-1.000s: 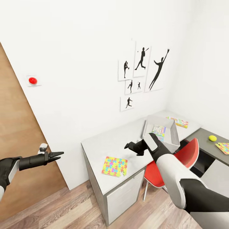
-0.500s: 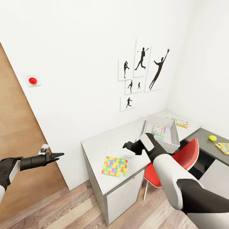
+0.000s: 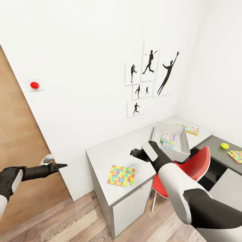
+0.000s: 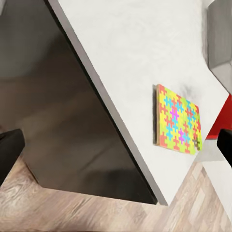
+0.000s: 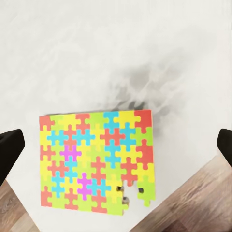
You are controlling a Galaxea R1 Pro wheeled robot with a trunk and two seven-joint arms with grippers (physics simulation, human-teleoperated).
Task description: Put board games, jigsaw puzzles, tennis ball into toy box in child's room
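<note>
The black right gripper [image 3: 134, 153] hangs in the air above the pale grey top of the long table [image 3: 111, 151], with nothing between its fingers; in the right wrist view the two dark fingertips [image 5: 10, 150] sit at opposite edges of the frame, so the jaws stand wide apart. Directly beneath it and slightly nearer the table's front edge lies the thin flat square jigsaw puzzle of yellow, pink, blue and green interlocked pieces [image 5: 96, 162], flat on the tabletop, with a notch at one corner. Beyond this gripper, further along the table toward the room's corner, stands the light grey open-topped toy box with sloping walls [image 3: 180, 144], and flat printed board games [image 3: 167, 139] lie inside it. Past the box, another flat colourful game box [image 3: 189, 128] rests on the table. On the lower dark grey wing lie the small yellow-green tennis ball [image 3: 224, 146] and, just beside it, a second multicoloured jigsaw square [image 3: 236, 156]. A red chair [image 3: 198, 166] stands tucked against the table on the robot's side of the box.

The black left gripper [image 3: 59, 165] is held out well apart from the table, in front of the brown wooden door [image 3: 20, 141]. It is empty, fingertips wide in its wrist view, which looks at the first puzzle [image 4: 177, 120].
</note>
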